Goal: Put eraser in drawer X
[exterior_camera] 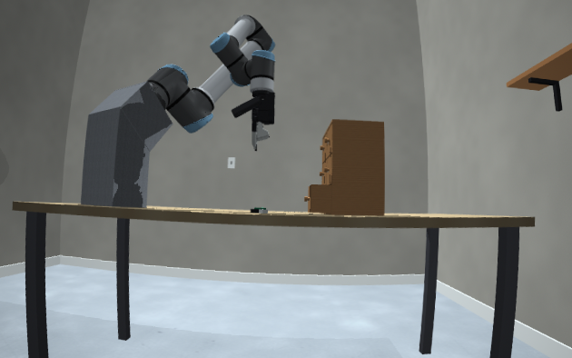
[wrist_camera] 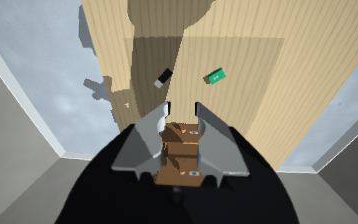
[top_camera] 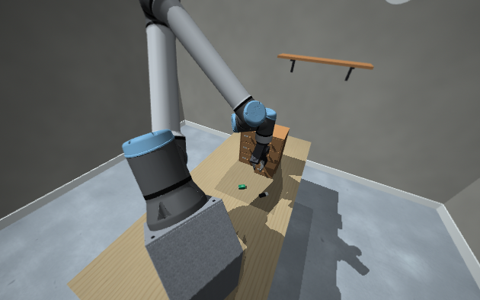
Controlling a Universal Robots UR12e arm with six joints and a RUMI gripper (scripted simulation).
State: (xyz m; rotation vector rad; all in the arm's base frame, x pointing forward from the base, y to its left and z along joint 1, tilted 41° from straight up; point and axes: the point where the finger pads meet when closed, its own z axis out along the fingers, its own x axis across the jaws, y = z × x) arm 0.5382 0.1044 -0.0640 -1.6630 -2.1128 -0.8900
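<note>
The end effector (top_camera: 257, 167) (exterior_camera: 260, 144) (wrist_camera: 182, 102) hangs over the desk (top_camera: 209, 171) (exterior_camera: 277, 219) (wrist_camera: 230, 55), slightly open, gripping nothing — the chest's (top_camera: 282, 132) (exterior_camera: 359, 168) (wrist_camera: 179, 179) bottom drawer (top_camera: 266, 173) (exterior_camera: 320, 198) (wrist_camera: 176, 131) juts out.

You are looking into a room where plain grey walls (top_camera: 354, 114) (exterior_camera: 331, 68) (wrist_camera: 10, 185) are meeting a mottled blue-grey floor (top_camera: 373, 228) (exterior_camera: 241, 313) (wrist_camera: 55, 100) along pale skirting (top_camera: 377, 185) (exterior_camera: 241, 272) (wrist_camera: 27, 115). An orange-brown wall shelf (top_camera: 325, 61) (exterior_camera: 563, 56) is resting on dark brackets (top_camera: 292, 65) (exterior_camera: 557, 95), and your light-wood table (top_camera: 126, 259) (exterior_camera: 445, 221) (wrist_camera: 325, 30) is standing on black legs (exterior_camera: 36, 282), shadows crossing its top.
</note>
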